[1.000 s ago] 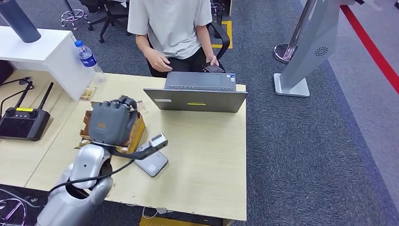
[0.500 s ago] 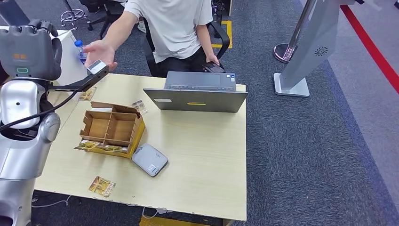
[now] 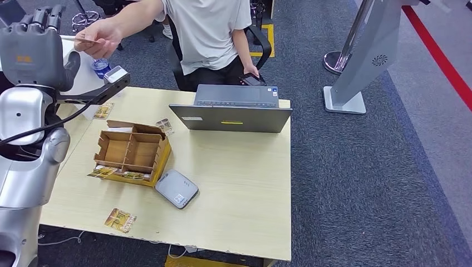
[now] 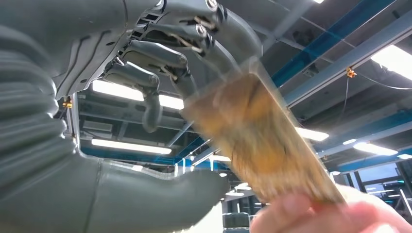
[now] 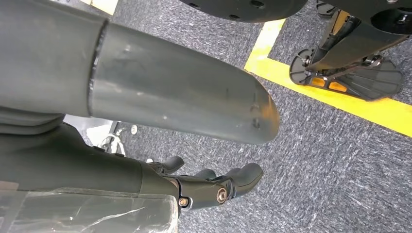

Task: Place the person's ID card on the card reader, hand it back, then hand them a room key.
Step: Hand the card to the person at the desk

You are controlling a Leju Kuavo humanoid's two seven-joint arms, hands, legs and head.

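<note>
Pale wooden desk (image 3: 245, 183) first, with a loose gold-patterned card (image 3: 119, 219) near its front edge. Next to that, grey card reader (image 3: 177, 188), then a divided cardboard box (image 3: 133, 153), then an open laptop (image 3: 234, 114) at the far side.

Beyond the desk's left corner, left hand (image 3: 36, 53) raised with fingers upright and apart, thumb well clear. Just beside it, card (image 3: 89, 41) pinched in the person's hand (image 3: 103, 38). Close up, blurred and golden-brown (image 4: 257, 141), reaching from the person's fingertips (image 4: 311, 216) to the robot's fingers (image 4: 160, 58); cannot tell whether touching them. Cannot tell ID or room key either.

Right hand (image 5: 214, 187) hanging over the carpet, fingers loosely bent, nothing seen in them; degree of closure unclear.

Judging this a handover: hold the arm steady, keep the fingers slack and withdraw only once the person plainly has the card.

No legible writing: reader label, yellow strip on the laptop and orange mark on the hand's back all too small to read.
</note>
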